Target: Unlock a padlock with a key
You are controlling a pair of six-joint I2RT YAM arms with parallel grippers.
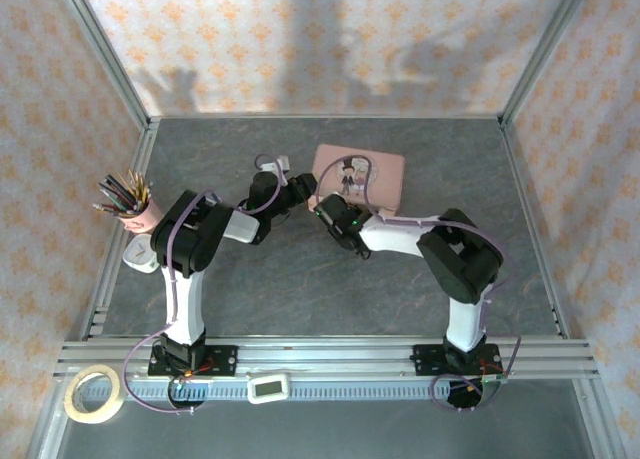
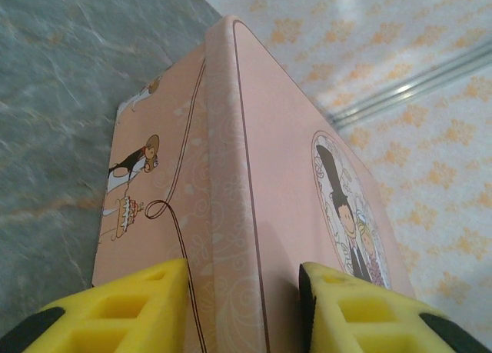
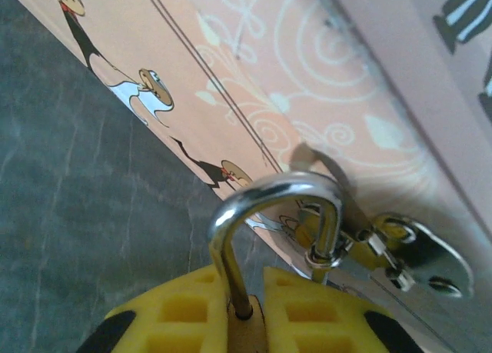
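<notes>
Brass padlock (image 3: 273, 188) in right pincer (image 3: 248, 311), tin (image 3: 307, 76) edge

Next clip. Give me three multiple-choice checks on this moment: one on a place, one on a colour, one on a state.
1. Where is the shackle of the padlock?
A. Hooked through the metal hasp on the pink tin
B. Lying on the tape roll
C. Standing in the pencil cup

2. What colour are the fingers of the right gripper?
A. Black
B. Yellow
C. Silver

3. What state is the right gripper in?
A. Wide open
B. Shut on the tin's lid
C. Shut on the padlock

Answers:
1 A: in the right wrist view the silvery shackle passes through the hasp fitting on the tin's side.
2 B: both fingers are bright yellow.
3 C: the fingers close on the padlock's body, with the shackle rising between them.
</notes>
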